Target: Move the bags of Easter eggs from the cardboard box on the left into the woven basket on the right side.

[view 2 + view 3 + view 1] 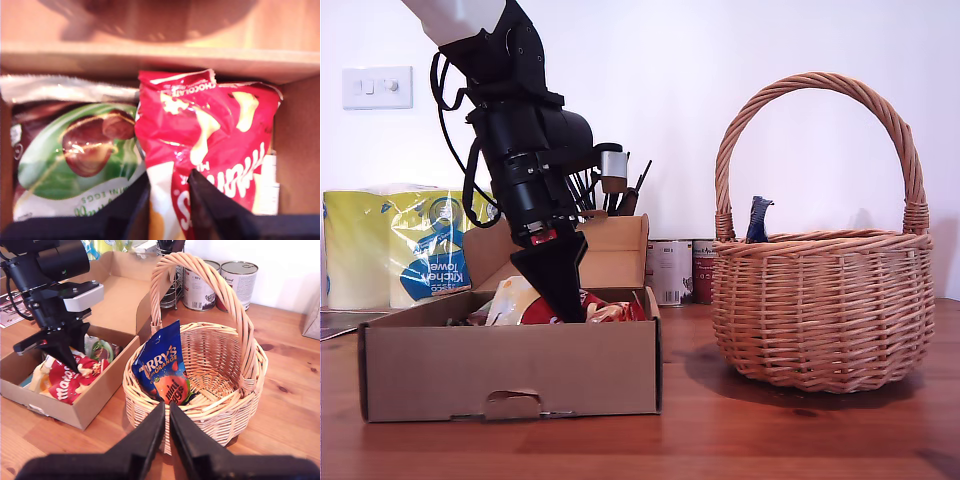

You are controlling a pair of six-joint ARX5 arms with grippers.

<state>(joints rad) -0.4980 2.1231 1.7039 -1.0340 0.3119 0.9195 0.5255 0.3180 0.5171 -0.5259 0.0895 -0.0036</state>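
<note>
The cardboard box (510, 370) stands at the exterior view's left with its lid flap up. My first gripper (570, 312) points down into it, its fingers pinched on the edge of the red-orange Maltesers bag (215, 135). A pale green-white bag with brown eggs (75, 165) lies beside the red one. The woven basket (820, 310) stands at the exterior view's right. A dark blue bag (162, 367) leans upright inside it, its tip (758, 218) showing over the rim. My second gripper (167, 412) hovers shut and empty just outside the basket's rim (250, 385).
A yellow-blue kitchen towel pack (420, 245) stands behind the box at the exterior view's left. Metal tins (670, 270) and a dark utensil rack (620, 190) sit against the wall between box and basket. The tall handle (820, 85) arches over the basket.
</note>
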